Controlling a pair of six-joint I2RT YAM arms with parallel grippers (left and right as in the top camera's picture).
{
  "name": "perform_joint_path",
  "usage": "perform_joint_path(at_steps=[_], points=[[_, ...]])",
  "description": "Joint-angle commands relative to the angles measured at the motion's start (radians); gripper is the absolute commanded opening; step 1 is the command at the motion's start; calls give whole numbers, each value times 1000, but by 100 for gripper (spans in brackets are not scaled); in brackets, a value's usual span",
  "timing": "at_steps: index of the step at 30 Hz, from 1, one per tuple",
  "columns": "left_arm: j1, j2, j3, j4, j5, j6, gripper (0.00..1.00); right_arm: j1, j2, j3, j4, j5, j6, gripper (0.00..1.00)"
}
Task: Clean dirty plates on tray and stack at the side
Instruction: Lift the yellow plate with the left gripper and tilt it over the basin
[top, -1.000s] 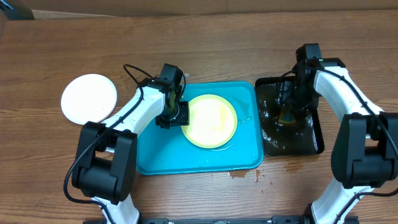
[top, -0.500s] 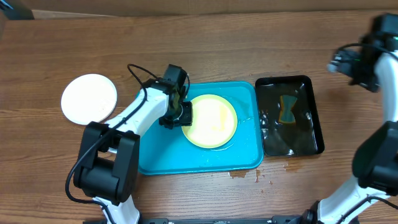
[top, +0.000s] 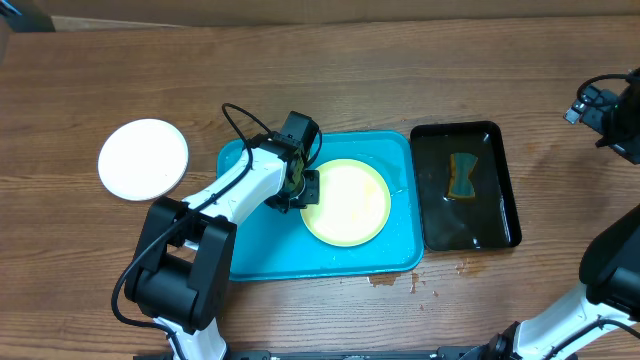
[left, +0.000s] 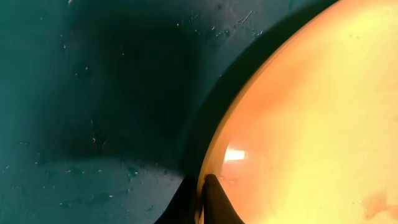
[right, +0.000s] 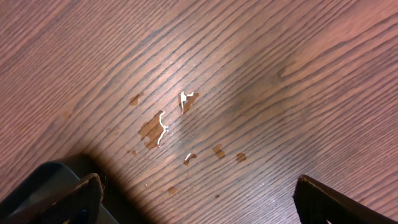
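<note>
1. The pale yellow-green plate (top: 347, 203) lies flat in the turquoise tray (top: 240, 260), right of centre. A white plate (top: 143, 158) sits well apart on the table (top: 350, 70) to the left.
2. The left fingers (left: 219, 208) are pinched almost closed on the yellow-green plate's left rim. The right fingers (right: 56, 194) gape wide and empty over bare wood.
3. The plate looks thin, stiff and light, and probably wet and slick. Its raised rim offers the only purchase.
4. Only the left wrist view shows the rim between the fingertips and a faint smear (left: 375, 202). Only the overhead view shows the sponge (top: 462, 175) in the black tray (top: 500, 225).
</note>
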Motion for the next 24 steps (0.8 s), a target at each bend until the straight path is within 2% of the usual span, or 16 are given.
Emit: perform_joint_path(at_steps=[1,7,14,19,24], points=[[14,5,19,-37,-30,44,4,-2,-17,9,2,2,3,100],[80,-14,181,-151,-6,122,4,-2,-17,9,2,2,3,100],[69,-29,382,-251,-8,149,4,-2,-17,9,2,2,3,100],[18,-29,477,-245,-8,141,4,-2,-17,9,2,2,3,100],[-62,-29,508,-159,-48,123,4,-2,-17,9,2,2,3,100]])
